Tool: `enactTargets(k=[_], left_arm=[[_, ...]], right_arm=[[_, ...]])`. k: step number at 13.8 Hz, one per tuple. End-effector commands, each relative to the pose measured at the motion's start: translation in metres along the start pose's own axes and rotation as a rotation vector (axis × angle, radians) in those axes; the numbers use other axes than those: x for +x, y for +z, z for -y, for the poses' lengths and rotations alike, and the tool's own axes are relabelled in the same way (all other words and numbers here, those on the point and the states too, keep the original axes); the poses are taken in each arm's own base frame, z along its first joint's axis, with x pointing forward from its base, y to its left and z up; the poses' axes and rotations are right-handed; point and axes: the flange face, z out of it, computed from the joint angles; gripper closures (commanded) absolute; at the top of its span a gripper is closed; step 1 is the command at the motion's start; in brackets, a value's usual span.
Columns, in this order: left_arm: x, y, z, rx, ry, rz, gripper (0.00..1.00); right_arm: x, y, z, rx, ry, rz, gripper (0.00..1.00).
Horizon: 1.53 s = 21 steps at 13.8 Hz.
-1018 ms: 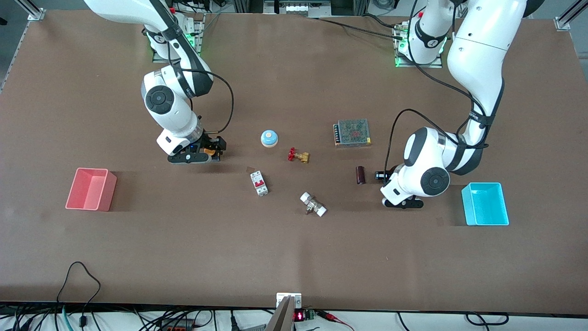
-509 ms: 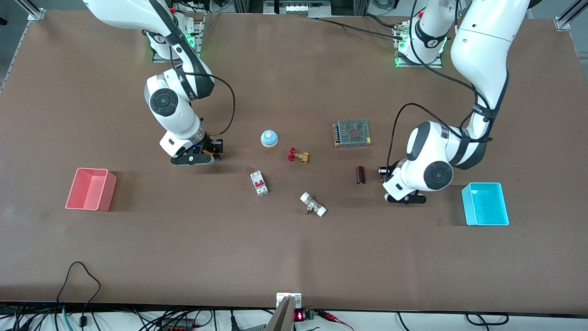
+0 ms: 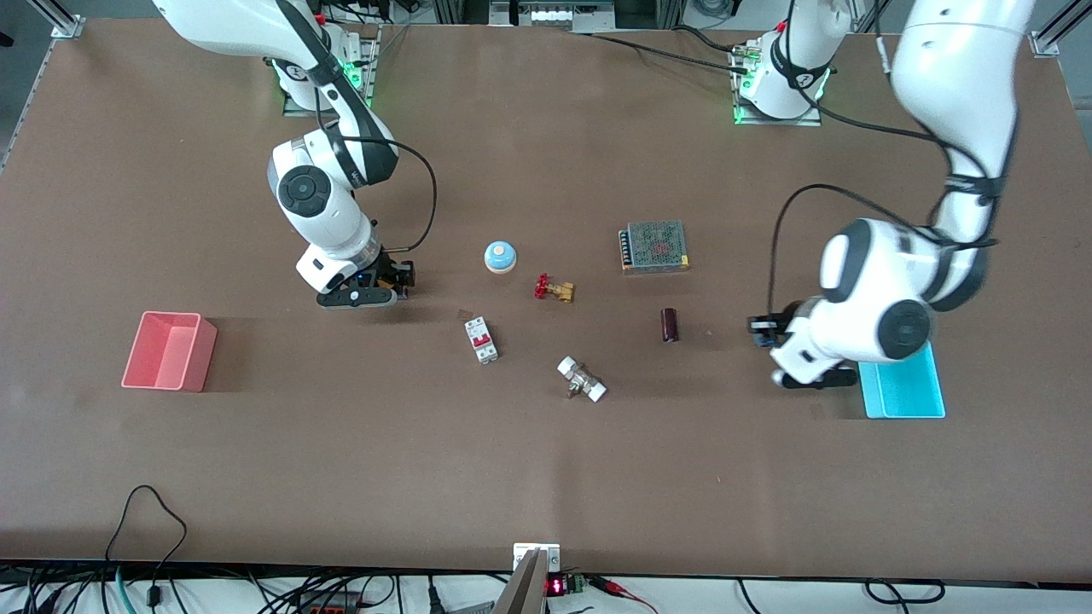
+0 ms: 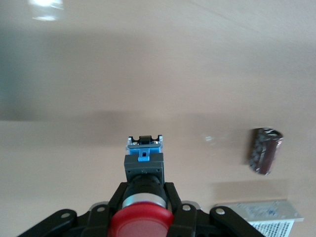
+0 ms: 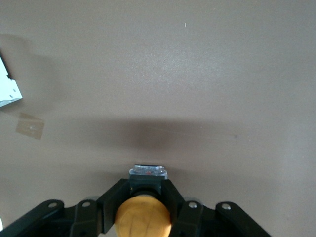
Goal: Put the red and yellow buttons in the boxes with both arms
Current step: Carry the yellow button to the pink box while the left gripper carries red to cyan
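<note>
My left gripper (image 3: 762,327) is up over the table beside the cyan box (image 3: 906,390), on the side toward the table's middle. It is shut on the red button (image 4: 141,223), whose black body sits between the fingers (image 4: 118,193) in the left wrist view. My right gripper (image 3: 398,275) is low over the table, toward the right arm's end. It is shut on the yellow button (image 5: 143,217), held between its fingers (image 5: 114,197). The pink-red box (image 3: 168,350) stands nearer the front camera than the right gripper, at the right arm's end.
In the middle of the table lie a light-blue dome (image 3: 500,256), a brass valve with a red handwheel (image 3: 554,288), a white and red breaker (image 3: 481,339), a white-ended fitting (image 3: 582,379), a dark cylinder (image 3: 670,325) and a grey mesh-topped box (image 3: 654,246).
My left arm has lifted and carried the red button away from the dark cylinder toward the cyan box. My right gripper came down slightly, then closed on the yellow button.
</note>
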Motion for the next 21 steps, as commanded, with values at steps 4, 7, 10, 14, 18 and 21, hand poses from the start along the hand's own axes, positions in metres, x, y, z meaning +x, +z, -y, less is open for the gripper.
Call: enactTargets(k=[4,7,10,14,18,21], left_arm=[[-0.011,-0.046,0.073,-0.023,-0.019,0.025,0.90],[-0.006,-0.048,0.115,0.065,-0.018,0.015,0.91],[0.008,-0.040,0.156,0.072,0.028,0.014,0.91],[0.035,-0.041,0.171,0.060,0.037,-0.020,0.91],[0.054,-0.027,0.179,0.097,0.045,-0.017,0.92],[0.062,-0.023,0.183,0.118,0.082,-0.048,0.92]], right_arm=[[0.028,-0.063,-0.035,-0.025,-0.044,-0.069,0.88],[0.058,-0.114,-0.068,-0.045,-0.064,-0.070,0.88],[0.084,-0.146,-0.123,-0.057,-0.096,-0.096,0.88],[0.113,-0.158,-0.213,-0.081,-0.164,-0.120,0.89],[0.129,-0.130,-0.288,-0.090,-0.211,-0.106,0.89],[0.128,-0.110,-0.323,-0.095,-0.195,-0.108,0.89]])
